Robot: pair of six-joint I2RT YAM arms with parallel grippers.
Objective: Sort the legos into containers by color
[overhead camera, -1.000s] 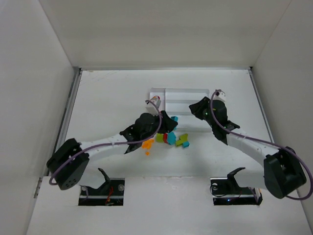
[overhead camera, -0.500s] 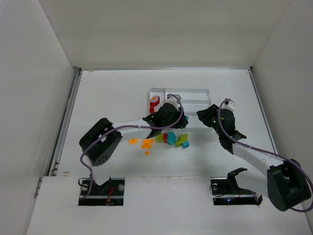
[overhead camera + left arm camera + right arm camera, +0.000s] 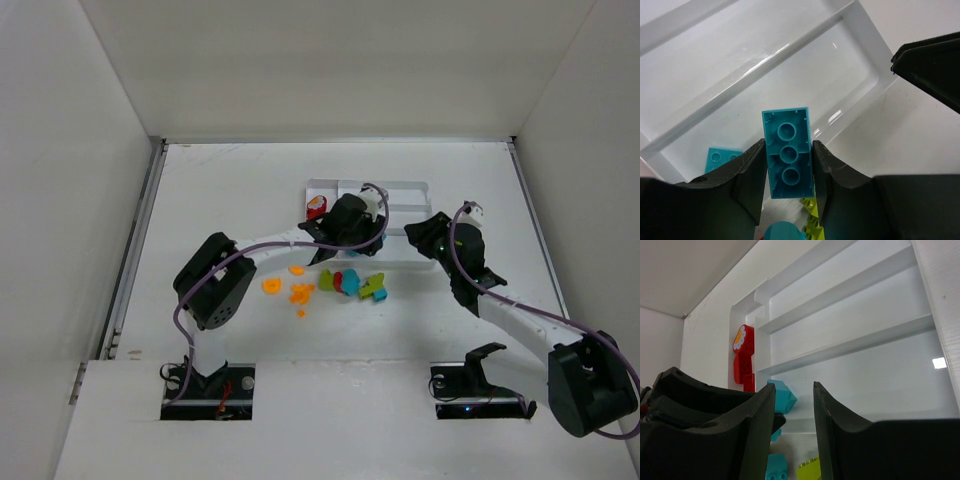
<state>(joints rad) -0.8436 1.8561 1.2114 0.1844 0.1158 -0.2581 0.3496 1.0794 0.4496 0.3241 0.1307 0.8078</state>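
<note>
My left end effector [image 3: 788,150] pinches a teal brick [image 3: 786,167] above the tray [image 3: 860,30], with a second teal brick [image 3: 720,159] beneath it. Right end effector [image 3: 794,390] spread, empty. Most legos [image 3: 345,283] lie unsorted in front of the tray, on the worktop [image 3: 230,200].

Reaching way across to the right with the left arm [image 3: 270,248], elbow kinked out, pinching a teal brick [image 3: 787,150] in the left gripper [image 3: 788,145]. Stretching forward and left with the right arm [image 3: 500,305], holding the right gripper [image 3: 794,390] just a bit open, empty.
</note>
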